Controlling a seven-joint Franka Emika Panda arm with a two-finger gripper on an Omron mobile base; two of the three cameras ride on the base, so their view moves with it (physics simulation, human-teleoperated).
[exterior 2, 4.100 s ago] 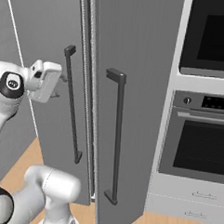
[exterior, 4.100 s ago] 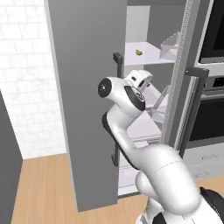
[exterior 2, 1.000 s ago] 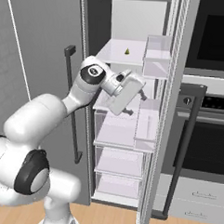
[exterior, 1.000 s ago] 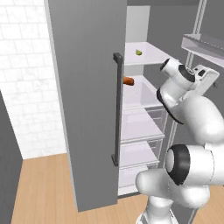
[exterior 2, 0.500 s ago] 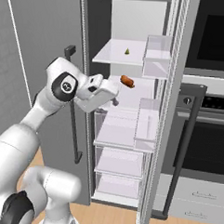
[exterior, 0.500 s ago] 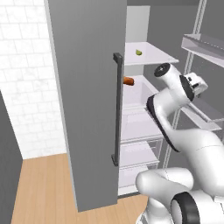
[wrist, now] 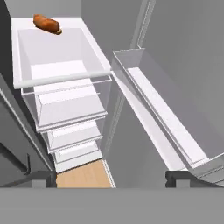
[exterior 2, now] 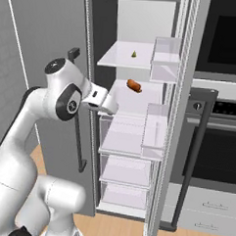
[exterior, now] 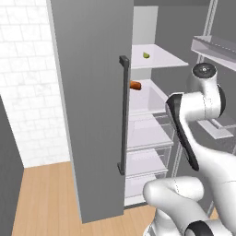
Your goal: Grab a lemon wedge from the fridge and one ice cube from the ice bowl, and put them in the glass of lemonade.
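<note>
Since half a second earlier, the white arm had swung back from the shelves, its end effector (wrist: 111, 177) now looking down over the fridge interior, fingers spread wide and holding nothing. Only the right door of the tall grey two-door fridge (exterior: 92, 106) stood open. A tiny yellow-green lemon wedge (exterior: 146, 55) lay on the top white shelf (exterior 2: 118, 58), near its middle. An orange-red elongated carrot-like item (wrist: 47, 24) rested on the shelf below, toward its back edge, well apart from the fingers.

right fridge (exterior 2: 139, 23) door open, shelves reachable, door bins (exterior 2: 156, 129) flanking right
</note>
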